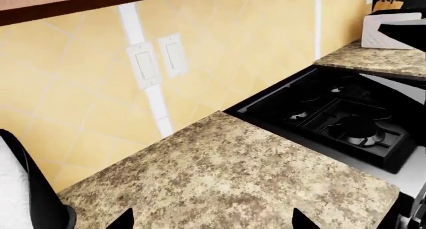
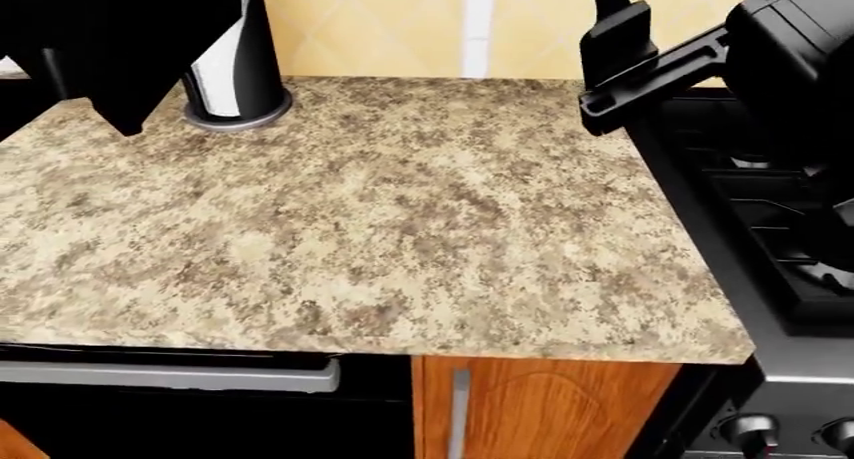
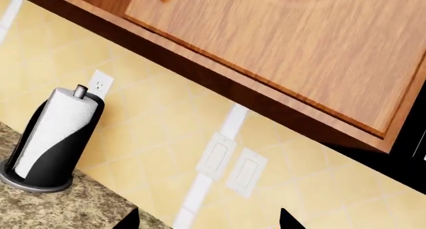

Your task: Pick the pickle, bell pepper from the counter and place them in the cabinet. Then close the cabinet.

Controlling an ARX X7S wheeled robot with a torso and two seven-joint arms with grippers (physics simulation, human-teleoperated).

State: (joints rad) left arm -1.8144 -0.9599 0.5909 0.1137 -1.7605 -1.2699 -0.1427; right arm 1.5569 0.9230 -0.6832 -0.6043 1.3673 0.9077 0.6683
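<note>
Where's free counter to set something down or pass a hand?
The counter is bare from the paper-towel holder at its back-left corner across to the gas stove on its right edge, and forward to the front edge. The tightest spots are around the holder, under the left gripper, and the back-right corner beneath the right gripper. No pickle or pepper shows.

Only the dark tips of the jaws are seen in both wrist views. The paper-towel roll [image 2: 230, 49] is partly hidden by the left arm [image 2: 107, 39] in the head view.

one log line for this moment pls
counter: no pickle or pepper visible | paper-towel roll at backsplash | upper cabinet door shut | grippers: contents unseen
</note>
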